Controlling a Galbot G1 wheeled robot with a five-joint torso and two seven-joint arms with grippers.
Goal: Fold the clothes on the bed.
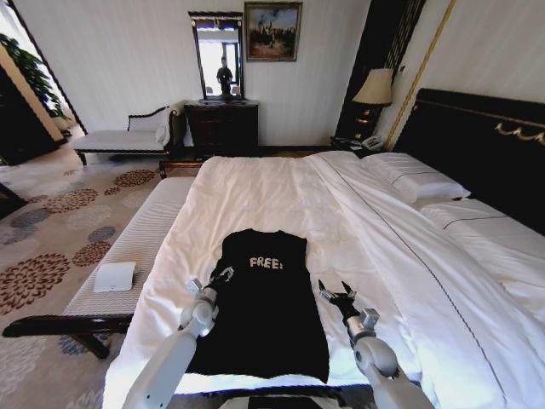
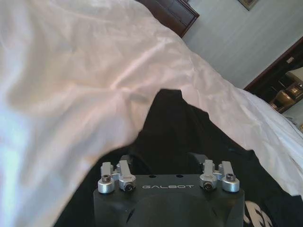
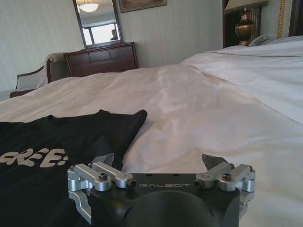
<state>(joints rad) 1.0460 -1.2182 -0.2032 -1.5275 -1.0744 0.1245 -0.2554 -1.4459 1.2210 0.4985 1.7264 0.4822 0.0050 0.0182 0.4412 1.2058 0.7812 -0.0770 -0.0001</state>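
The black T-shirt (image 1: 262,298) lies flat on the bed (image 1: 281,196), near edge. Left gripper (image 1: 220,277) and right gripper (image 1: 337,292) are spread, empty, flanking it; side edges should be pinched symmetrically.

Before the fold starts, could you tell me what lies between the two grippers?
In the head view, the black T-shirt spans the gap between left gripper and right gripper.

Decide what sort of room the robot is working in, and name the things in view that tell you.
Probably a hotel bedroom: a large bed with white duvet and pillows, a bedside lamp, and a dark wood dresser under a mirror. A black T-shirt lies on the bed.
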